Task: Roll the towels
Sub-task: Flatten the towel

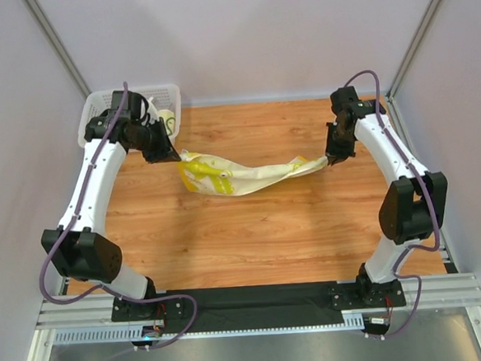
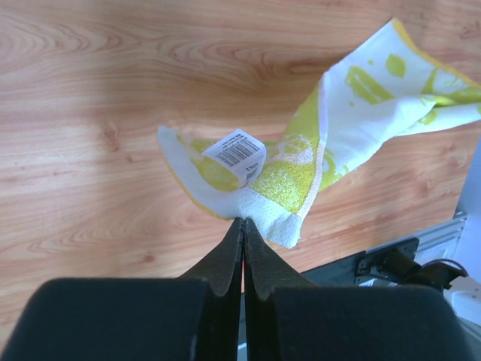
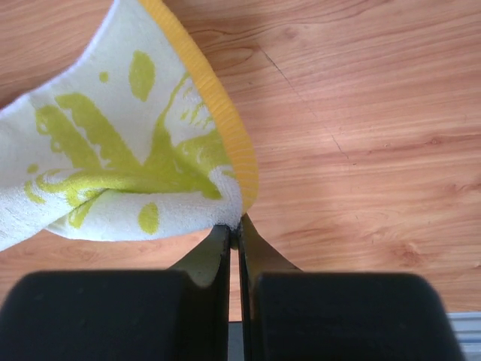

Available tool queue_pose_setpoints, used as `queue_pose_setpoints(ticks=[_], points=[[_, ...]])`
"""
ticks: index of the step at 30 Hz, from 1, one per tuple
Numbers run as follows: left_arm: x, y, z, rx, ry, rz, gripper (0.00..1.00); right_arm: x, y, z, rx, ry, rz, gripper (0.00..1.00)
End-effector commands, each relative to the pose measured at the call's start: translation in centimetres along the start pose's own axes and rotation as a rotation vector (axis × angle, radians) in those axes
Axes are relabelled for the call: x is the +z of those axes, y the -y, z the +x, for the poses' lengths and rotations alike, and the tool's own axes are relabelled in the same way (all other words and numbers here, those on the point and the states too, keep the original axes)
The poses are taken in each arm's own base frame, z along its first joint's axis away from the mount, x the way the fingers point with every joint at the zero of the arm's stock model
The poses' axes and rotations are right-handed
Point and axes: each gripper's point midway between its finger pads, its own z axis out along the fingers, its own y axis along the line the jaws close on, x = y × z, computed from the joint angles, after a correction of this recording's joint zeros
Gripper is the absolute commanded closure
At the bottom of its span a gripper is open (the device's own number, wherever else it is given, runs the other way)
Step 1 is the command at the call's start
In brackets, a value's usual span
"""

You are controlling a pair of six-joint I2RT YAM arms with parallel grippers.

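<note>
A cream towel (image 1: 240,175) with lime-yellow squiggles hangs stretched between my two grippers above the wooden table. My left gripper (image 1: 175,156) is shut on its left corner; in the left wrist view the gripper (image 2: 243,222) pinches the towel (image 2: 301,165) near a white barcode label (image 2: 237,150). My right gripper (image 1: 331,159) is shut on the right corner; in the right wrist view the gripper (image 3: 234,228) holds the towel (image 3: 128,165) by its yellow-hemmed edge. The towel sags in the middle. Another cream cloth (image 1: 166,119) shows in the basket.
A white mesh basket (image 1: 168,95) stands at the back left corner, partly hidden by my left arm. Grey walls close in the table (image 1: 269,236) on three sides. A black base plate (image 1: 257,299) and metal rail run along the near edge.
</note>
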Motion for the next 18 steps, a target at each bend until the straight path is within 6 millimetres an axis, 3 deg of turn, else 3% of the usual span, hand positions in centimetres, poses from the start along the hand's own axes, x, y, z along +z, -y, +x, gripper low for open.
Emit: queue_pose_setpoints(ticks=[1,6,11,12,13,14,15,16,18], points=[[-3.5,1.8,-1.2,0.044,0.091,0.060,1.00,-4.4,0.1,-0.9,0.020,0.087,-0.022,1.00],[-3.1,2.6,-2.5,0.057,0.136,0.103,1.00,-7.6,0.1,-0.5,0.018,0.135,-0.052,1.00],[-1.0,0.3,-3.1,0.003,0.084,0.001,0.99,-8.8,-0.1,3.4,0.026,0.079,-0.126,1.00],[0.8,-0.7,-2.5,-0.018,0.039,-0.011,0.95,-7.3,0.3,5.5,0.026,0.019,-0.121,1.00],[1.7,-1.1,-2.4,-0.025,0.021,-0.013,0.81,-6.9,0.1,6.5,0.028,-0.006,-0.143,1.00],[2.8,-1.5,-2.2,-0.026,0.000,-0.013,0.75,-6.6,0.4,7.3,0.031,-0.023,-0.139,1.00],[5.2,-2.6,-1.9,-0.032,-0.039,-0.024,0.71,-5.1,0.8,8.9,0.032,-0.075,-0.124,1.00],[6.5,-3.1,-1.7,-0.037,-0.063,-0.029,0.62,-4.5,0.9,9.6,0.031,-0.102,-0.125,1.00],[10.0,-4.4,-0.9,-0.063,-0.161,-0.034,0.54,-3.5,1.1,10.4,0.034,-0.139,-0.116,1.00]])
